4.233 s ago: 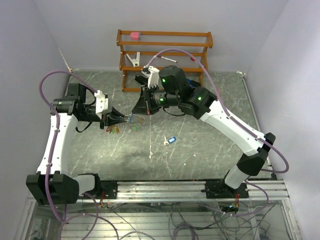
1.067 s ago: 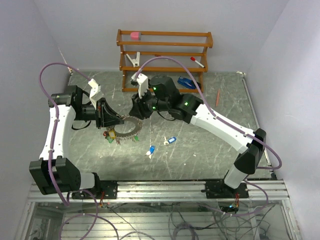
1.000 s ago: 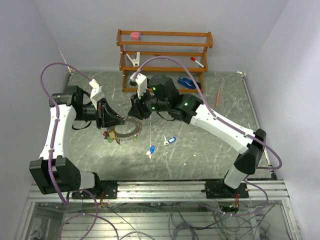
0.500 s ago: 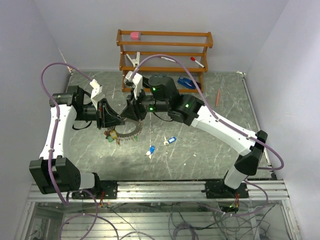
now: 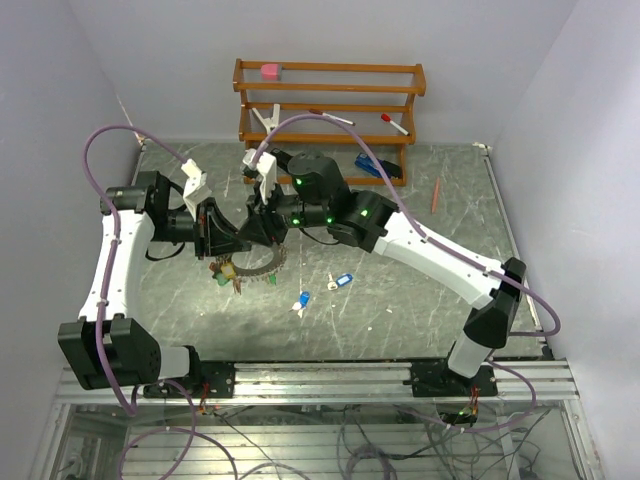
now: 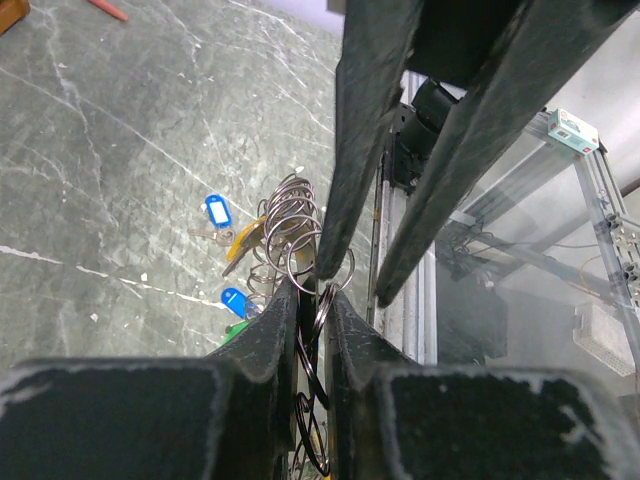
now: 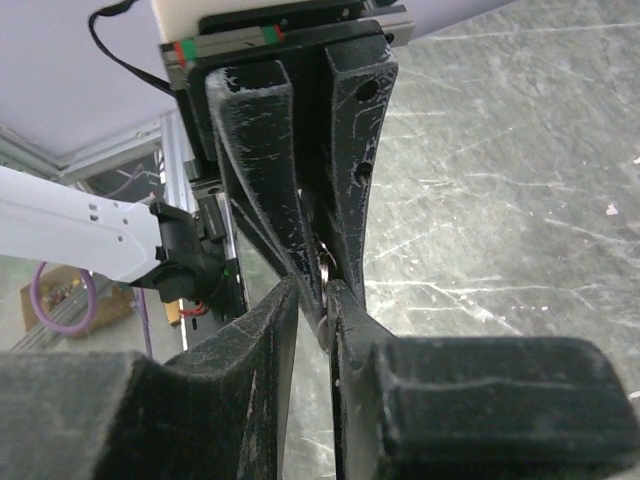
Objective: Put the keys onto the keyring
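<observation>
Grey table [image 5: 420, 300]: left gripper [image 5: 236, 240] and right gripper [image 5: 262, 228] meet, the left pinching the keyring [image 5: 262, 266], the right closing on it; two blue keys [image 5: 303, 299] lie right.

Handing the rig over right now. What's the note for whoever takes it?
Left gripper: shut on the keyring.
Right gripper: closing on the same ring, tips meeting the left's.
Done: a cluster of tagged keys hangs from the ring.
Left: two blue-tagged keys lie loose on the table, on the right arm's side of the ring. They need threading on.
</observation>
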{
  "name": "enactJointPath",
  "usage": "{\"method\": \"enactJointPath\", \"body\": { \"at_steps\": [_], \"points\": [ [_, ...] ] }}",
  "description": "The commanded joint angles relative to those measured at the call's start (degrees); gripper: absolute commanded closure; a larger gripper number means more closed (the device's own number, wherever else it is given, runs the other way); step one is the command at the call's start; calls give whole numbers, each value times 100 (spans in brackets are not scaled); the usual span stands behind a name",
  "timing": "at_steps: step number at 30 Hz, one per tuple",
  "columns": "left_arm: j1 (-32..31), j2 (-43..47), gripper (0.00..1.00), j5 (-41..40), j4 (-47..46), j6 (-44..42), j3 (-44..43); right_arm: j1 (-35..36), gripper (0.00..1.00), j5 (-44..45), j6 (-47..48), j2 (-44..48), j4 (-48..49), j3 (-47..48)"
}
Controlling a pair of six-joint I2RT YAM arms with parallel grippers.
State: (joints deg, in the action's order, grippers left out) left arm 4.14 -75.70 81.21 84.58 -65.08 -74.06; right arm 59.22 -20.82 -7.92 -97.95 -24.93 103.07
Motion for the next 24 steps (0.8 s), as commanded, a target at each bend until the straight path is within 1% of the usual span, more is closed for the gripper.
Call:
{"method": "enactJointPath", "body": {
  "at_steps": [1,5,8,11,18,22,24],
  "points": [
    [-62,192,93,281,94,37,-185,27,83,-85,40,-122,88,125],
    [-70,179,93,277,94,53,-208,30,88,-137,28,-163,91,105],
    [-70,181,93,273,94,54,-207,23,97,-126,45,-139,87,84],
    [-77,187,93,264,94,47,-188,28,100,-125,43,-98,108,43],
    [-78,214,93,308,93,99,-283,28,100,-144,74,-42,104,-11],
    [-73,223,93,359,90,194,-359,28,98,-154,71,-23,109,-53],
    [-80,223,93,398,94,233,-395,33,100,-233,80,-29,119,-80]
  ]
}}
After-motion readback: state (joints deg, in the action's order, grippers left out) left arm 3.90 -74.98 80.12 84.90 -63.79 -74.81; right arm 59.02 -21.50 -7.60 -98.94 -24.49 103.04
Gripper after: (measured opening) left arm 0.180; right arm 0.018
